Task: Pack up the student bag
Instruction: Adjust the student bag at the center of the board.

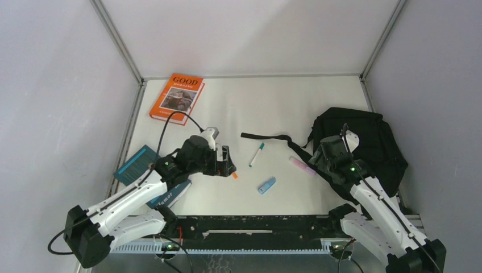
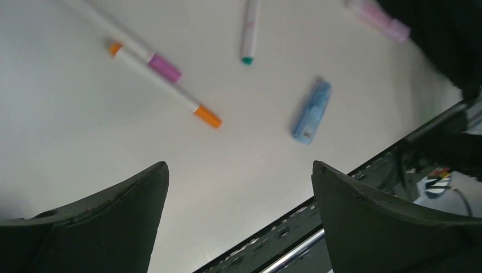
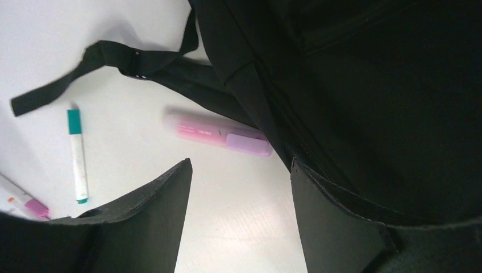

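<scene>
The black student bag (image 1: 378, 142) lies at the right of the table, one strap (image 1: 267, 137) stretched out to the left. My right gripper (image 1: 316, 161) is open and empty at the bag's left edge. In the right wrist view the gripper (image 3: 241, 165) hangs over bare table, its right finger against the bag (image 3: 369, 85), with a pink highlighter (image 3: 219, 133) just ahead. My left gripper (image 1: 228, 162) is open and empty above the table; an orange-tipped marker (image 2: 165, 85) and a purple-capped marker (image 2: 136, 48) lie ahead of the gripper (image 2: 239, 168).
An orange book (image 1: 177, 98) lies far left, a teal book (image 1: 135, 164) at the left edge, a blue book (image 1: 170, 196) under my left arm. A green-capped marker (image 1: 256, 154), the pink highlighter (image 1: 302, 165) and a small blue item (image 1: 266, 185) lie mid-table.
</scene>
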